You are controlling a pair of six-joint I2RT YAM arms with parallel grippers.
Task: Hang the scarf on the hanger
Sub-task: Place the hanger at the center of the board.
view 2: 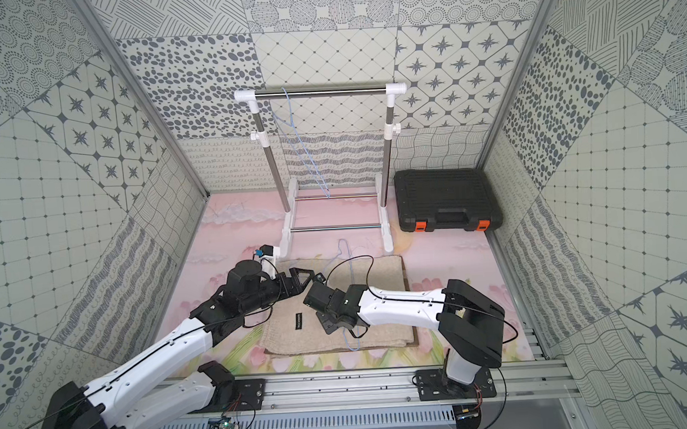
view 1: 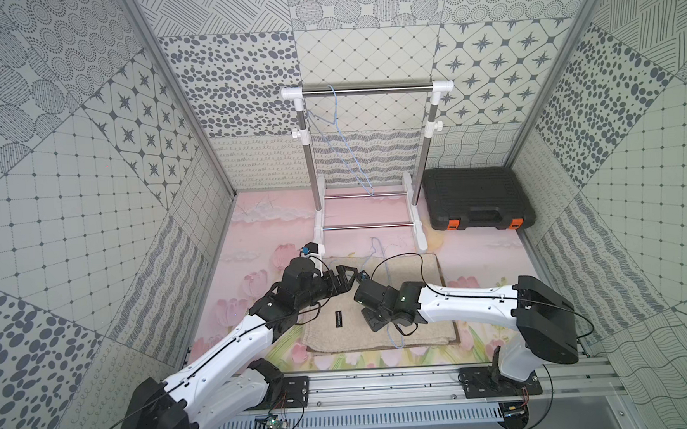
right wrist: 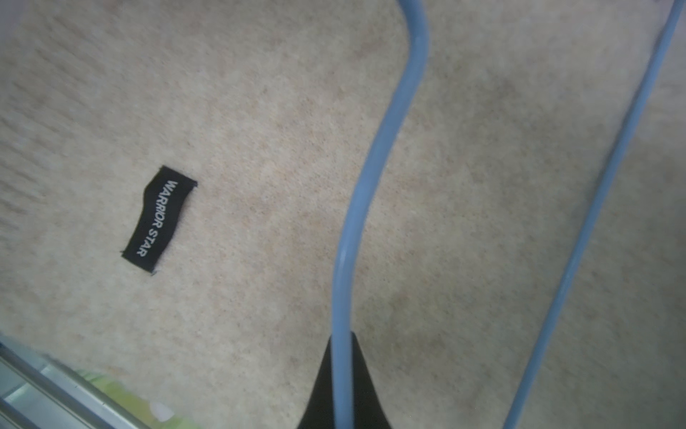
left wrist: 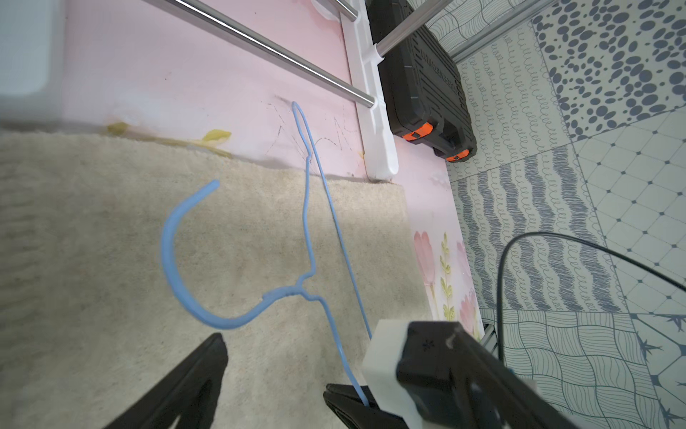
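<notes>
- Presently, an early step is judged to be in hand: the blue hanger (left wrist: 286, 293) is gripped, but the scarf (view 1: 352, 336) has not yet been put over it
- The scarf is seen folded flat on the pink mat (view 1: 477, 265), at lower centre in both top views, with its black label (right wrist: 159, 219) facing up
- The right gripper (right wrist: 343, 371) is clamped on one wire shoulder of the hanger, at the bottom edge of the right wrist view; the hanger is held across the scarf, its hook seemingly raised off the cloth
- The left gripper (view 1: 349, 279) is held with its jaws wide apart and nothing between them, just left of the right gripper near frame centre
- A second blue hanger (view 1: 334, 115) is hung on the rack (view 1: 367, 89) at upper centre
- Next, a scarf edge is likely to be taken by the left gripper and fed through the hanger; a pinch of the cloth alone is called for, with the wire kept clear
</notes>
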